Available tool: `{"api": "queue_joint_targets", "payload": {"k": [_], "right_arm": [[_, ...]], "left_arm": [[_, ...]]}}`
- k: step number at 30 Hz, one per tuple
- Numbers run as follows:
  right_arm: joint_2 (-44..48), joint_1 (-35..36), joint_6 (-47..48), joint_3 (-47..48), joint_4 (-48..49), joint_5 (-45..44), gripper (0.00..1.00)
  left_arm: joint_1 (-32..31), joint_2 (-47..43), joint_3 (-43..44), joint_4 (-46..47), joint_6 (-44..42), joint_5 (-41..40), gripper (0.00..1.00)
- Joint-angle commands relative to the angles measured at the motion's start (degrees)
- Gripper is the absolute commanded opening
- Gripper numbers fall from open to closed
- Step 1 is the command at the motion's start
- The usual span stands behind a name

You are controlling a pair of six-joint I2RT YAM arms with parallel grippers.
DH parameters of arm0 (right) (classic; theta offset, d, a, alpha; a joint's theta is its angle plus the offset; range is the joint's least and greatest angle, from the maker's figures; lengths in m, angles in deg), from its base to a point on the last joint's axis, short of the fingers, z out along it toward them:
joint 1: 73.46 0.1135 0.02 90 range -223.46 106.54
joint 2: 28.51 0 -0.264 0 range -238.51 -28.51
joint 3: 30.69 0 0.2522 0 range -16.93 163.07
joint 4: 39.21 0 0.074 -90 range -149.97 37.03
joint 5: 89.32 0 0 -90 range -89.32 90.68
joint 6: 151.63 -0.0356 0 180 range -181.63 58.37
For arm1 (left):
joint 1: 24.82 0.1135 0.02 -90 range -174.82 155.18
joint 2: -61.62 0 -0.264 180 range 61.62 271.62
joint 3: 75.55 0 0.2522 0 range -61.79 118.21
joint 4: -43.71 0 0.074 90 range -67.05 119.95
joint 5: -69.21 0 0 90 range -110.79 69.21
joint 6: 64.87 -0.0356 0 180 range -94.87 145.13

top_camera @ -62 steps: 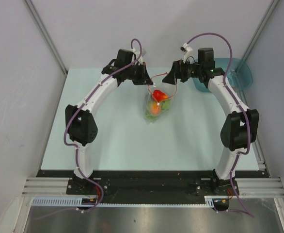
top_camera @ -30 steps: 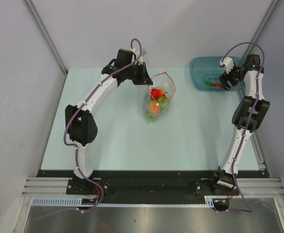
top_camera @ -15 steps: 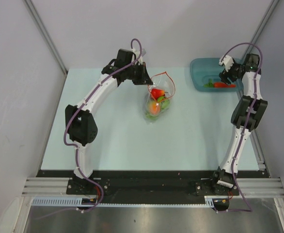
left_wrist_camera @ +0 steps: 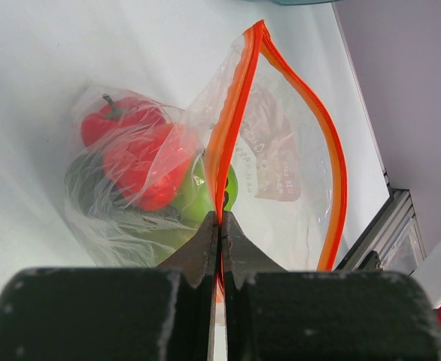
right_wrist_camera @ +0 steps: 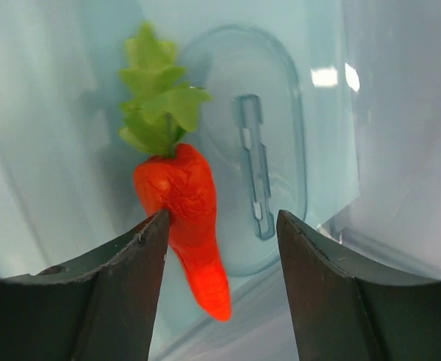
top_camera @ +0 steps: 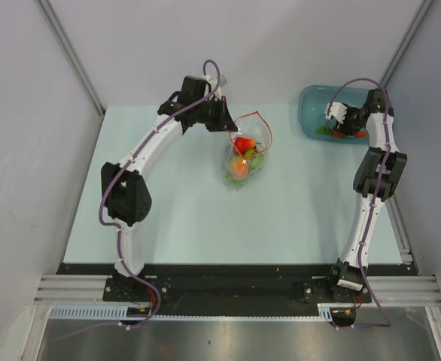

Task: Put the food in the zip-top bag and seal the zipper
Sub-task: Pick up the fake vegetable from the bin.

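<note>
**A:** What is the left gripper [left_wrist_camera: 220, 226] doing?

**B:** It is clamped tight on the zipper [left_wrist_camera: 235, 113], pinching the red-orange strip at one side of the mouth. The zip-top bag [left_wrist_camera: 281, 150] stretches out ahead of it with its mouth gaping. The opposite strip bows away to the right of the gripper.

**A:** Anything inside?

**B:** Yes. Just beyond the closed tips, red pieces [left_wrist_camera: 134, 150] and a green ball [left_wrist_camera: 205, 188] sit packed in the bottom of the bag. That end of the bag rests on the counter [top_camera: 175, 218].

**A:** And the right gripper [right_wrist_camera: 222, 218]?

**B:** Its jaws are apart, down inside the teal tray [right_wrist_camera: 371, 113], well apart from the bag and the left gripper. The carrot [right_wrist_camera: 187, 203] lies on the tray floor between the jaws. Its leafy green top points away from the gripper and its narrow tip points back toward it.

**A:** Is it gripped?

**B:** No. The carrot is right up against one jaw, though I cannot tell if they touch. There is a clear gap to the other jaw.
</note>
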Motion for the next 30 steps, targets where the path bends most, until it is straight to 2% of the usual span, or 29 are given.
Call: {"api": "queue_joint_targets", "payload": {"k": [1,9,14,16,17,18,22,25,30], "right_arm": [[-2.3,0.8,8.5,-1.0,-8.7,-4.8,0.63],[-4.4,2.2,14.7,2.5,-18.3,-10.8,0.58],[-4.5,2.7,13.8,2.3,-16.0,-10.7,0.43],[-4.1,2.7,12.8,2.0,-15.0,-10.6,0.29],[-3.9,2.7,12.5,1.7,-13.3,-10.3,0.22],[-3.0,2.6,11.7,1.4,-12.0,-9.3,0.11],[-0.3,2.1,7.4,-0.6,-0.8,-6.4,0.0],[1.2,1.6,5.3,-1.4,7.9,-5.0,0.0],[3.9,1.4,-6.2,-1.7,23.0,-2.0,0.0]], "left_arm": [[-0.2,-1.1,1.0,1.8,0.3,0.4,0.04],[-0.2,-0.9,1.1,1.4,0.0,0.4,0.04],[-0.2,-0.6,1.7,1.5,0.2,0.6,0.04],[-0.2,-0.7,1.8,1.2,0.0,0.3,0.04],[-0.2,-0.9,1.8,1.1,-0.2,0.3,0.04],[-0.2,-0.9,1.7,1.1,-0.2,0.2,0.04],[-0.2,-1.1,1.2,1.4,0.2,0.4,0.04],[-0.2,-1.2,1.2,1.7,0.5,0.6,0.04],[-0.2,-1.3,1.2,1.7,0.6,0.5,0.04]]}}
